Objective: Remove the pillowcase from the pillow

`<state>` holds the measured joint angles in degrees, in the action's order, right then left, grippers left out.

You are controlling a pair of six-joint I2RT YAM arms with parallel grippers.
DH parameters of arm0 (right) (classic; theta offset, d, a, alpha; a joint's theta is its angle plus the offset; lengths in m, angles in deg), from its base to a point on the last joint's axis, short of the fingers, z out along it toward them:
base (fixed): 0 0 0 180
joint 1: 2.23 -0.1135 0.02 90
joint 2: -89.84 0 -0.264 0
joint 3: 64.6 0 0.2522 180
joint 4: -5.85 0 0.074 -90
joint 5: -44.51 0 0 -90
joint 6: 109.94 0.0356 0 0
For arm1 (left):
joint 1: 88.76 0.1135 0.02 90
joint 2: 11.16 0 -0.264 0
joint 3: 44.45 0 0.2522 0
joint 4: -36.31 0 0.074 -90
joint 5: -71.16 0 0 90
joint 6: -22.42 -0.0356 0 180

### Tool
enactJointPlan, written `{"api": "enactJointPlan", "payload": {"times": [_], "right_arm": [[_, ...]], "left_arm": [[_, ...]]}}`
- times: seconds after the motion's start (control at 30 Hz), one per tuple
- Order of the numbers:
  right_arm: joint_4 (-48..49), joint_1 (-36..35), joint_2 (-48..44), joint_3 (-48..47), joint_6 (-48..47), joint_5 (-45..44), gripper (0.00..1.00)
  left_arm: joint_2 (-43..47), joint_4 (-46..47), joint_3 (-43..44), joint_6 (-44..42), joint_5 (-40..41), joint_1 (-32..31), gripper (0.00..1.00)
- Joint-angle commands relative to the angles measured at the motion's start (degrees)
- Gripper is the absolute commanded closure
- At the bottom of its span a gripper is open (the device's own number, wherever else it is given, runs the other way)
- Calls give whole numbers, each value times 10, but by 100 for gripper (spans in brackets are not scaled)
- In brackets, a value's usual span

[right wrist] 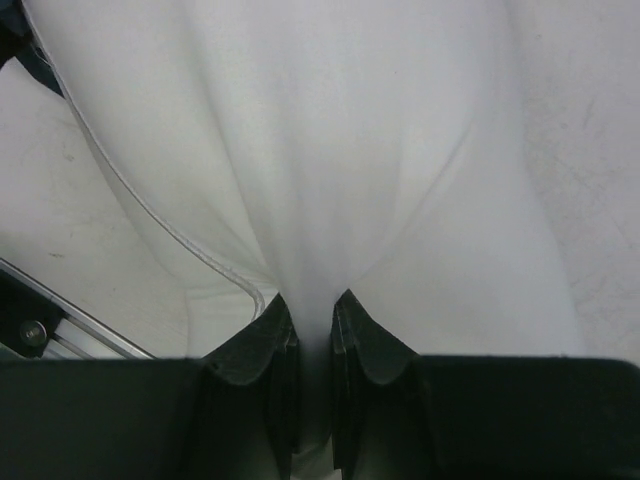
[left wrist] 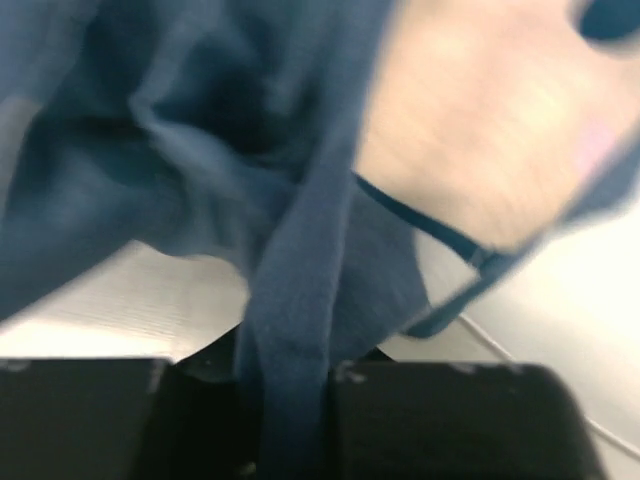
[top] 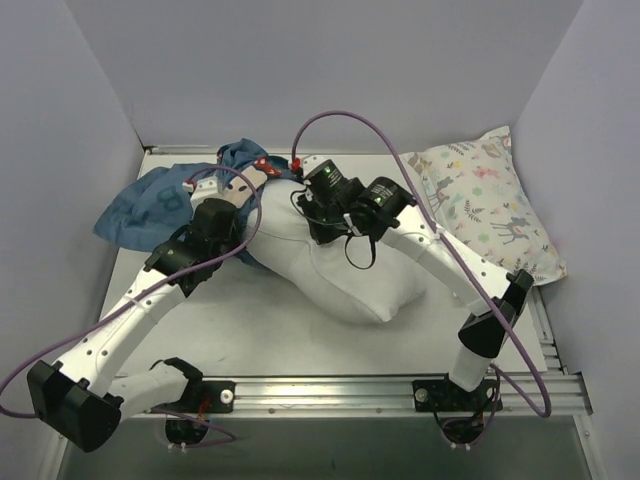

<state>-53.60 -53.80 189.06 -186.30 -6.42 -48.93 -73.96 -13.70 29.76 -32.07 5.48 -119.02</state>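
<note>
At table [top: 250, 335] centre: gripping pillow [right wrist: 330, 150] with right gripper [right wrist: 314, 330], pillowcase [left wrist: 180, 150] fold with left gripper [left wrist: 288, 400]. Hold pillow fixed; draw pillowcase leftward steadily, watching for slip.

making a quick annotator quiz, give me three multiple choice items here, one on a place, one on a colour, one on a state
1. Where is the animal-print pillow? A) far right, by the wall B) centre of the table C) near left corner
2. What colour is the pillowcase? A) red B) teal-blue C) yellow
3. What is the right claw doing? A) hanging open B) pinching the white pillow C) holding the pillowcase
Answers: 1 A, it lies along the right side; 2 B, the bunched cloth is blue; 3 B, white fabric is clamped in it.
</note>
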Motion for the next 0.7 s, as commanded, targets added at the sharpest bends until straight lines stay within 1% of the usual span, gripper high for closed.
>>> {"api": "enactJointPlan", "payload": {"times": [0.0, 0.03, 0.07, 0.1, 0.17, 0.3, 0.43, 0.47, 0.5, 0.63, 0.67], "right_arm": [[13, 11, -97, -6, 7, 0, 100], [12, 18, -104, -3, 8, 1, 100], [13, 22, -108, 2, 7, 2, 100], [13, 25, -118, 5, 7, 3, 100], [13, 36, -132, 16, 8, 7, 100], [13, 52, -150, 27, 7, 16, 100], [13, 63, -165, 29, 4, 24, 100], [12, 69, -171, 30, 4, 26, 100], [12, 72, -175, 31, 2, 27, 100], [11, 92, -189, 39, 1, 29, 100], [11, 96, -191, 40, 1, 45, 100]], "left_arm": [[-13, -7, 29, 5, 136, 23, 86], [-14, -6, 28, 8, 141, 32, 88], [-17, -6, 30, 14, 141, 62, 93], [-22, -7, 30, 18, 137, 78, 96], [-25, -4, 27, 34, 126, 127, 100], [-50, 7, 23, 48, 143, 191, 100], [-86, 23, 13, 69, 111, 266, 100], [-104, 31, 10, 76, 85, 282, 100], [-112, 35, 10, 76, 70, 317, 100], [-149, 53, 14, 77, 24, 375, 100], [-165, 54, 19, 79, 14, 383, 100]]}}
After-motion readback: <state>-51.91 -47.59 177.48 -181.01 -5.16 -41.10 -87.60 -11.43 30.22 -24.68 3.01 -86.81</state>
